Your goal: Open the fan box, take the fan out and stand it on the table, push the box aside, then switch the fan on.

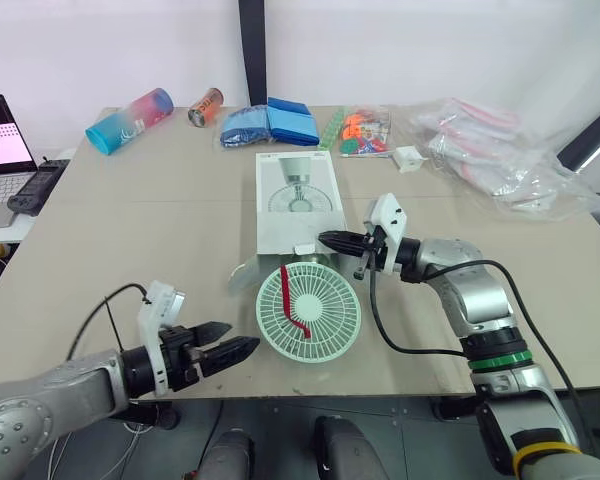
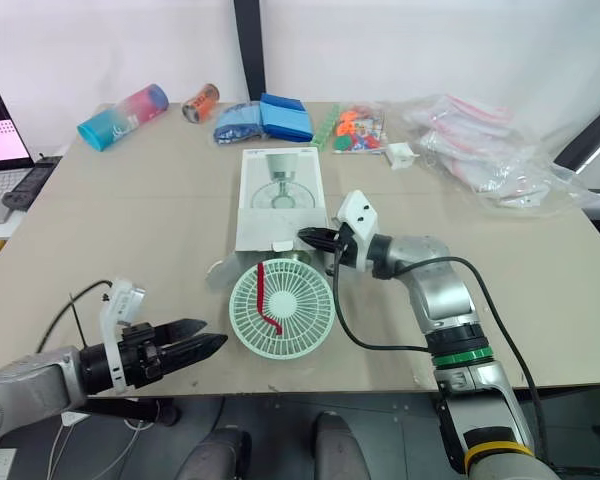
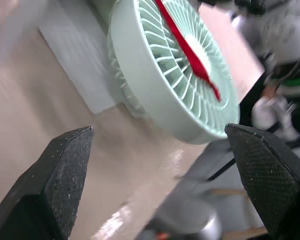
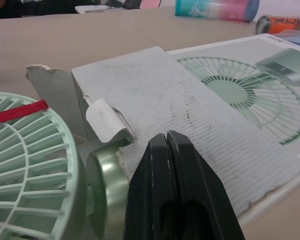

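The pale green fan (image 1: 308, 312) with a red strap across its grille lies face up near the table's front edge. Its base (image 4: 107, 175) sits at the torn open mouth of the white fan box (image 1: 295, 200). The box lies flat behind the fan, its printed fan picture facing up. My right gripper (image 1: 323, 239) is shut, empty, with its tips just over the box's near end beside a loose flap (image 4: 104, 119). My left gripper (image 1: 244, 336) is open, low over the table just left of the fan, pointing at its rim (image 3: 140, 85).
Along the far edge lie a pink-blue tube (image 1: 130, 120), a can (image 1: 205, 106), blue packs (image 1: 270, 122), colourful bits (image 1: 365, 130) and plastic bags (image 1: 500, 150). A laptop (image 1: 0, 140) sits on a side desk at left. A black cable (image 1: 380, 320) hangs from my right wrist.
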